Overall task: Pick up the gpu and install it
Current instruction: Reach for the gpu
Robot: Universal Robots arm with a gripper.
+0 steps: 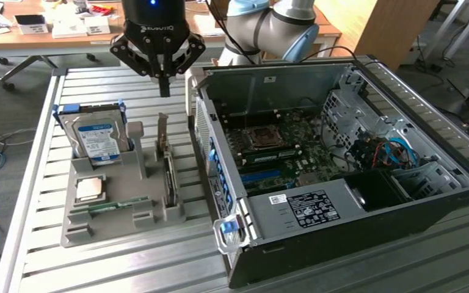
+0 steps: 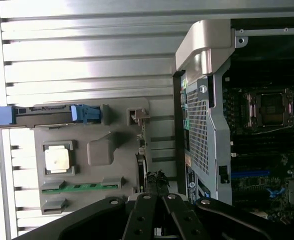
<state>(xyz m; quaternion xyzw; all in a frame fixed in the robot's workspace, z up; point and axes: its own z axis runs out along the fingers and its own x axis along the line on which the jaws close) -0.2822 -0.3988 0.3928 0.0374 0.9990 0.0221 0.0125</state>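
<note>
Claw point(image 1: 164, 90) closed and empty, poised over the gpu point(image 1: 168, 166).
Gpu stands on edge in grey holder point(image 1: 76, 235) on table point(image 1: 137, 268), beside computer case point(image 1: 430, 220); judged light, stiff, fragile: grip upper board edge, clear of components.

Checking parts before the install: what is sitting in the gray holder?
A hard drive standing upright, a processor chip, a memory stick and the gpu on edge. The gpu's lower edge is hidden in a slot of the gray holder.

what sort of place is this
Likely a robotics lab or workshop: an open computer case sits on a slatted metal table beside a grey parts holder, with a robot arm and desks behind.
</note>
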